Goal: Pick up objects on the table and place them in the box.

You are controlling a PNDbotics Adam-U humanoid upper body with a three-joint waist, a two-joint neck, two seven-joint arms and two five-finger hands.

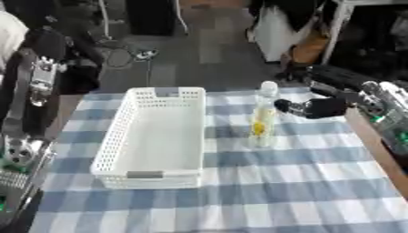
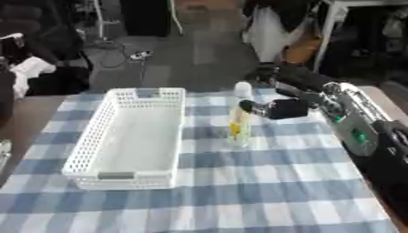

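1. A table (image 1: 239,200) covered with a blue and white checked cloth fills the lower part of both views; its bare brown edge shows along the right side and at the far left corner.
2. A white plastic basket (image 1: 153,136) with perforated walls lies on the left half of the table, its long side running from the far edge toward the near edge. Nothing shows inside it.
3. A clear bottle (image 1: 263,116) with a white cap stands upright just to the right of the basket, toward the far edge of the table. It holds something yellow in its lower half.
4. The bottle and the basket are near each other but apart, with a strip of cloth between them.
5. The right hand (image 2: 275,108) comes in from the right side, its black arm crossing the table's far right corner. It sits level with the upper part of the bottle, right beside it.
6. Its fingers are open toward the bottle and do not pinch it, but whether they touch it cannot be told.
7. The left arm (image 1: 32,86) hangs beyond the table's left edge, outside the cloth. Its hand can be made out in the left view.
8. The near half of the cloth carries only its checked pattern.
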